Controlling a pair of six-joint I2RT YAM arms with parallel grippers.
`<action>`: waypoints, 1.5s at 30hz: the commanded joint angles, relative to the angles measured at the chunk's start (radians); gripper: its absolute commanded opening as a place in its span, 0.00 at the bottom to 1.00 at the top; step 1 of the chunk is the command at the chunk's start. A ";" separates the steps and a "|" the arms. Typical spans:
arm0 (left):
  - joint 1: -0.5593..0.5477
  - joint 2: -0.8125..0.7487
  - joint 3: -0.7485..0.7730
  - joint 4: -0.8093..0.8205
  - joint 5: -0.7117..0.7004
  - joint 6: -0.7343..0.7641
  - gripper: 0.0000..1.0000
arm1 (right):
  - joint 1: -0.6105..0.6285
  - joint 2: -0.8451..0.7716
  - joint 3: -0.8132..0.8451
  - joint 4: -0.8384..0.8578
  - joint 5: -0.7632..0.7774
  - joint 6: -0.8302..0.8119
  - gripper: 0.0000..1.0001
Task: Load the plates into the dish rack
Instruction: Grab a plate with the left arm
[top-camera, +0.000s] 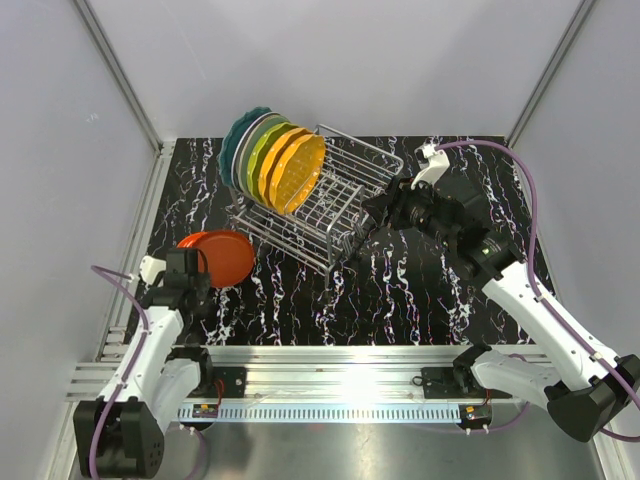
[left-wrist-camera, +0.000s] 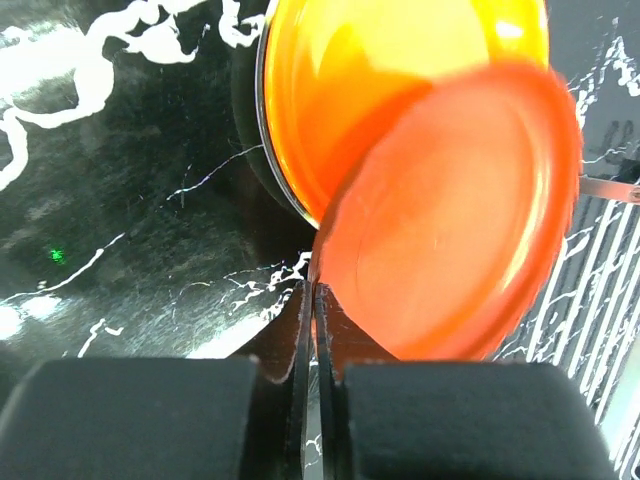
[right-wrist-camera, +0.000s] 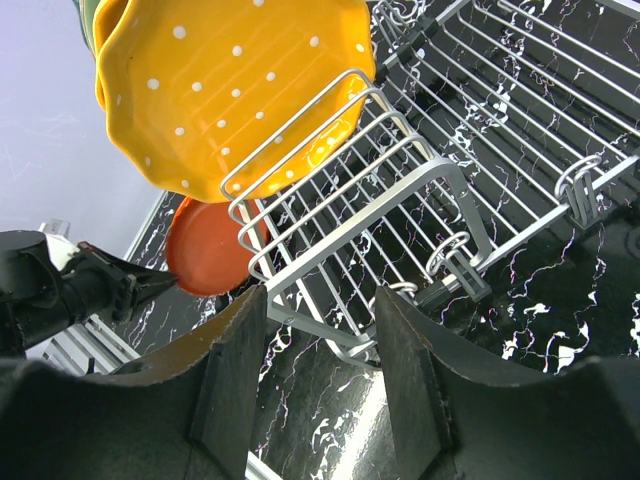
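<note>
The dish rack (top-camera: 345, 205) stands mid-table. Teal (top-camera: 238, 135), mint, yellow-green and dotted orange (top-camera: 298, 170) plates stand upright in its left end. My left gripper (top-camera: 192, 268) is shut on the rim of a red-orange plate (top-camera: 222, 258) at the table's left. In the left wrist view the gripper (left-wrist-camera: 315, 300) holds this plate (left-wrist-camera: 450, 220) tilted over a second glossy orange plate (left-wrist-camera: 350, 90). My right gripper (top-camera: 376, 214) is open and empty at the rack's right end. Its wrist view (right-wrist-camera: 320, 305) shows the rack corner (right-wrist-camera: 420, 190), the dotted plate (right-wrist-camera: 230, 90) and the red-orange plate (right-wrist-camera: 200, 250) beyond.
The table is black marble with white veins (top-camera: 400, 290). An aluminium rail (top-camera: 340, 365) runs along its near edge. White walls close the left, back and right sides. The rack's right half has free slots (top-camera: 365, 175). My left arm shows in the right wrist view (right-wrist-camera: 60, 285).
</note>
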 joint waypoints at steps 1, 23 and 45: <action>0.005 -0.039 0.073 -0.036 -0.059 0.038 0.00 | -0.006 -0.008 0.024 0.016 0.021 -0.018 0.55; 0.004 -0.165 0.421 -0.369 0.050 0.501 0.00 | -0.007 -0.006 0.090 -0.024 0.013 0.014 0.54; 0.001 -0.162 0.884 -0.342 0.071 0.813 0.00 | -0.007 0.063 0.194 -0.033 -0.091 0.066 0.48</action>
